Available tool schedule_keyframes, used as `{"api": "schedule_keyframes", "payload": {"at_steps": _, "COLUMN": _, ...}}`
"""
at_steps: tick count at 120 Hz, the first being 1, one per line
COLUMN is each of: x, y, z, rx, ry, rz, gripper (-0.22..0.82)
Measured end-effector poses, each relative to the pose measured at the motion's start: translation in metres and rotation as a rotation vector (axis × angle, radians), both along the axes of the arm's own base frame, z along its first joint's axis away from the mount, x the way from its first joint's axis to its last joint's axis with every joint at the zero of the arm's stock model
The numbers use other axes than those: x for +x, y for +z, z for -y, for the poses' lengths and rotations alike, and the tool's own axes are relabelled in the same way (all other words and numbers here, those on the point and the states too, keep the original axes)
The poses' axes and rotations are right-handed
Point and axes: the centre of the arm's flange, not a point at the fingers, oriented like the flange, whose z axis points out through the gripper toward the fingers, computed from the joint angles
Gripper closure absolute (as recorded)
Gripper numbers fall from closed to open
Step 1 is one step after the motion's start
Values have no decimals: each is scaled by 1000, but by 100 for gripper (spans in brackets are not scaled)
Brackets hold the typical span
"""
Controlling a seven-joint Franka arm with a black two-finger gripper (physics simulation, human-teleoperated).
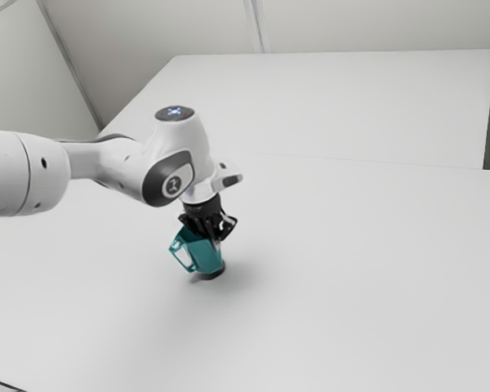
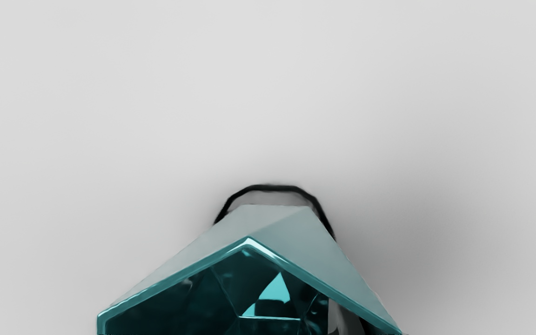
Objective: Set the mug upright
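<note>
Since gripper has mug pinched by its wall, it's right below gripper, mouth up, w/ slight lean, base at or nr tabletop. Prob. final righting; next: level, seat base, release.

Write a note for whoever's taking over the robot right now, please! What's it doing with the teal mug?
Gripper: down at the mug's mouth; I can't tell whether it is holding on.
Mug: on the table, bottom end down and mouth up, but seemingly leaning toward the exterior view's left, where its handle points.
Done: it looks nearly upright.
Left: probably straighten it until its base sits flat, then let go if it is held, and move away gently so it doesn't tip.
</note>
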Motion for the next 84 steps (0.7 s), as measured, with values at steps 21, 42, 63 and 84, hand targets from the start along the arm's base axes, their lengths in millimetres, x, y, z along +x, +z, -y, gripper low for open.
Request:
{"api": "schedule_keyframes", "payload": {"at_steps": 21, "x": 3, "y": -11, "z": 0, "rx": 1, "ry": -4, "rz": -6, "gripper": 78}}
{"api": "schedule_keyframes", "payload": {"at_steps": 42, "x": 3, "y": -12, "z": -4, "rx": -1, "ry": 1, "rz": -9, "gripper": 44}}
{"api": "schedule_keyframes", "payload": {"at_steps": 63, "x": 2, "y": 2, "z": -4, "rx": -5, "ry": -4, "rz": 11, "gripper": 19}}
{"api": "schedule_keyframes", "payload": {"at_steps": 84, "x": -2, "y": 23, "z": -3, "rx": -9, "ry": -12, "rz": 36, "gripper": 8}}
